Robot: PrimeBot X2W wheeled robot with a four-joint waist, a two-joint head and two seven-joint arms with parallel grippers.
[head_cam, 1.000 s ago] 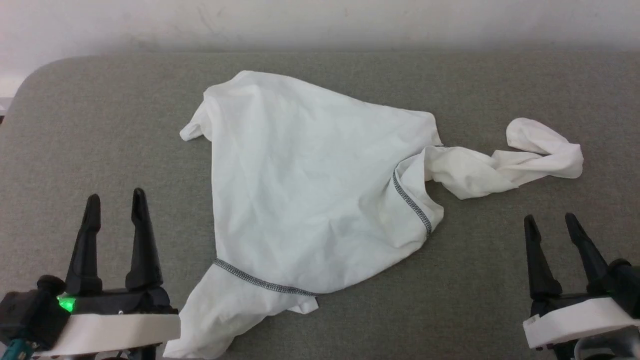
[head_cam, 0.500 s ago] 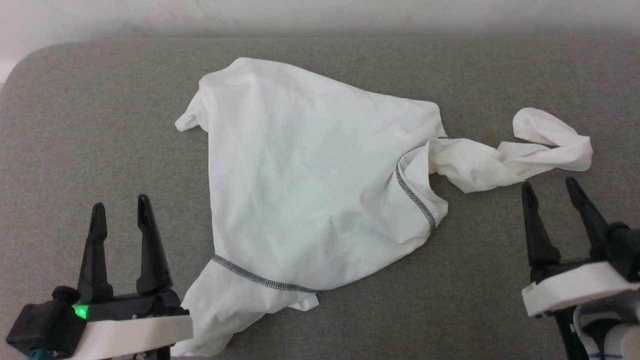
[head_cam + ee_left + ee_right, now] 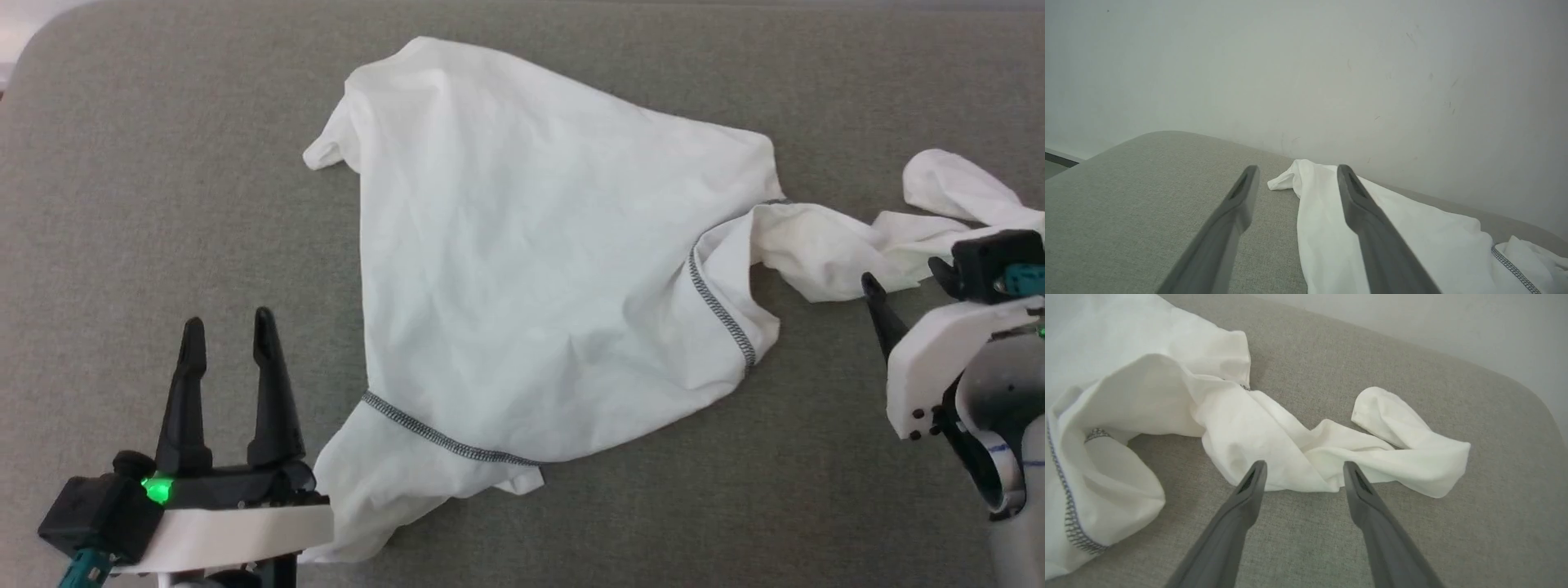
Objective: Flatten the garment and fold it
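Grey woven-fabric surface (image 3: 163, 204), rounded at its corners, carries the garment (image 3: 522, 269). The garment is white, thin and creased, lying crumpled in a rough triangle at centre. Dark zigzag stitching (image 3: 718, 306) edges two seams, and a twisted sleeve (image 3: 824, 245) trails right. Left gripper (image 3: 229, 327) stands near-left beside the hem, fingers spread wide, empty. Right gripper (image 3: 1304, 469) has its fingers wide at the sleeve's near edge, gripping nothing.

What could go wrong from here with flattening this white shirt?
1. The right pincer, open, aims at the twisted sleeve. Closing there may catch several layers, and a pull could tighten the twist.
2. The garment has its near corner right beside the wrist of the open left pincer, so moving that arm may drag or bunch it.
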